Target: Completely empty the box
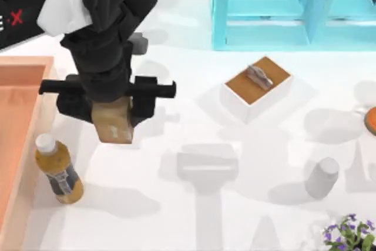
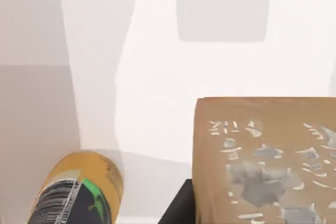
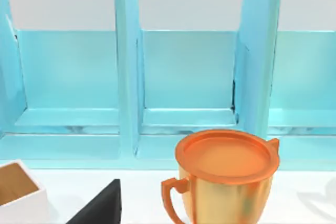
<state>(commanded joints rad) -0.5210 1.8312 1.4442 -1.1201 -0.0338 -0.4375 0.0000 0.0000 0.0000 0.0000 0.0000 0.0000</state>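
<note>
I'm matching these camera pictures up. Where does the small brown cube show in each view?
Top view: the brown cube hangs in the left gripper, over the white table just right of the box.
Left wrist view: the cube sits large and close, above the table.
Right wrist view: I can't find it here.
Shared landmark: the yellow bottle, beside the cube in the top and left wrist views.
</note>
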